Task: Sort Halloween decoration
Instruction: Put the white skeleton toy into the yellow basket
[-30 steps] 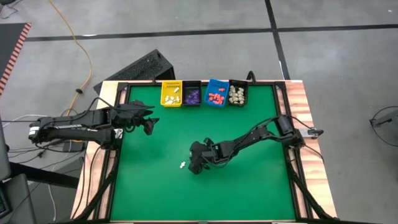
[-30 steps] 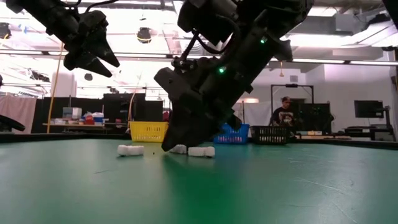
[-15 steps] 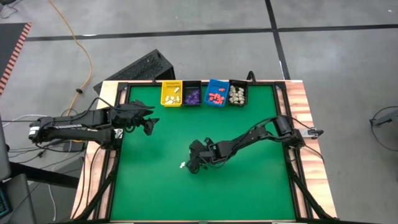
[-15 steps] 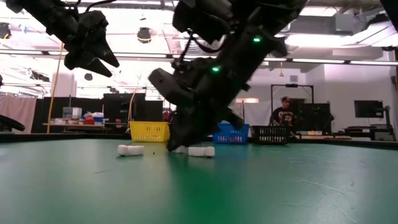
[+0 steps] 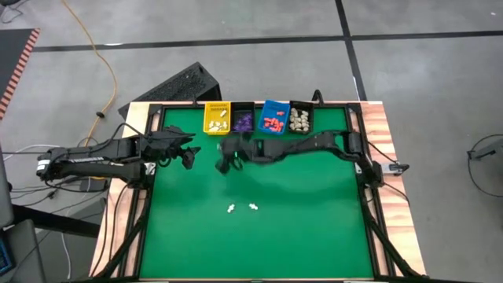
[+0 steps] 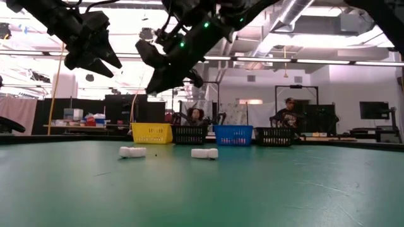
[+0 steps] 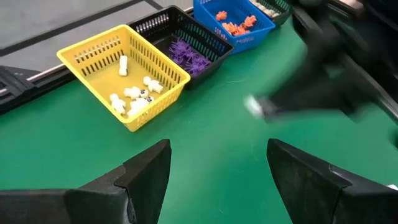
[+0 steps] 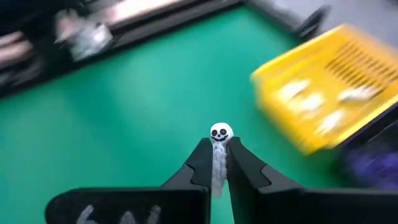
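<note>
fingers of the right gripper [image 8: 219, 163] pinch a tiny white skeleton figure [image 8: 219, 138], the yellow plastic bin [image 8: 323, 99] just ahead. left gripper [image 7: 214, 168] waits spread. two white pieces [image 5: 242, 208] remain behind on the green table [image 5: 299, 228].

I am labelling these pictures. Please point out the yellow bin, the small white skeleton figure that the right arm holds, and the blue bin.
yellow bin [image 7: 163, 70]: left wrist view, its near side wall.
white skeleton figure [image 8: 220, 132]: right wrist view, its skull head.
blue bin [image 6: 232, 135]: low view, its front wall.

White skeleton piece [image 8: 219, 134] — black face; yellow bin [image 5: 217, 118]
</note>
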`<action>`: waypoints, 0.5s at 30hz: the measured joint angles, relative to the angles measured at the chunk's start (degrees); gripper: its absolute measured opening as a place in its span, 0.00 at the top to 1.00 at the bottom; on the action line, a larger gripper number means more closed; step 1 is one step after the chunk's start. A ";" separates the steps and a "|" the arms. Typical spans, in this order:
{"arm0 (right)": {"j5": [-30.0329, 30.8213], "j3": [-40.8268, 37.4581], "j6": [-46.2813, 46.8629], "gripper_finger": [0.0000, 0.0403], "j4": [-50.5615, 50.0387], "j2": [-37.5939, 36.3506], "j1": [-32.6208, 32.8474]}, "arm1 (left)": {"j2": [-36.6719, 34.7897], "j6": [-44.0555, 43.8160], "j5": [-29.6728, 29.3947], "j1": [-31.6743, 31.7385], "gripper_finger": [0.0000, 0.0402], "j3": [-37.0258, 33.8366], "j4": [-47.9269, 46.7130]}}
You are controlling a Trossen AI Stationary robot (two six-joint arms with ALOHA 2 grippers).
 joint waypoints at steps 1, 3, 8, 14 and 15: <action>0.04 0.65 -1.08 0.88 0.59 0.03 -1.33 | 0.00 -0.10 -0.28 0.00 0.36 0.00 0.03; 0.15 1.37 -2.62 0.88 2.12 0.09 -3.95 | 0.00 -0.58 -0.77 0.00 0.36 0.00 0.07; -3.65 1.64 -3.35 0.89 8.66 0.09 -9.37 | 0.00 -0.73 -2.53 0.00 0.36 0.00 0.19; -4.21 1.64 -3.08 0.89 12.32 0.13 -12.64 | 0.00 -1.31 -3.13 0.00 0.36 0.00 0.19; -4.07 1.70 -3.03 0.89 14.33 0.90 -13.02 | 0.00 -1.31 -3.25 0.00 0.36 0.00 0.19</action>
